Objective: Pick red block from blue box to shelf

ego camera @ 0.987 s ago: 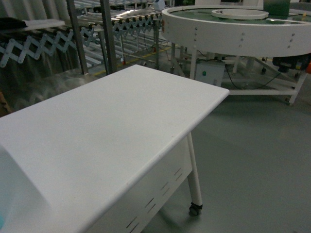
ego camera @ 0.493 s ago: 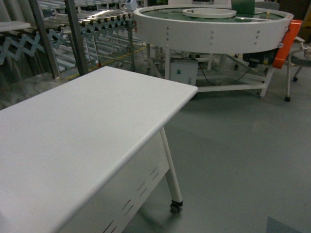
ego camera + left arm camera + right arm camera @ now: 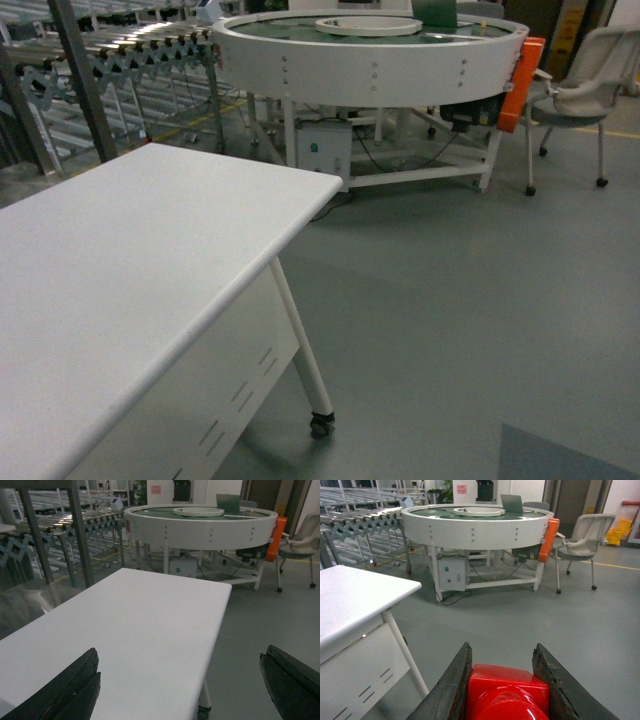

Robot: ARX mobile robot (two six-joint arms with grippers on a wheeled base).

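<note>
The right end effector (image 3: 502, 680) is clamping the red block (image 3: 507, 692) for carrying (worktop (image 3: 355, 597) lying to its left); the left end effector (image 3: 180, 685) is hanging open, empty.

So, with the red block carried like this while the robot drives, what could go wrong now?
The red block is held only between the right hand's two fingers, above bare floor; a jolt could drop it. The white table corner sits close by, so turning might clip it. The left hand hangs open over that table.
</note>
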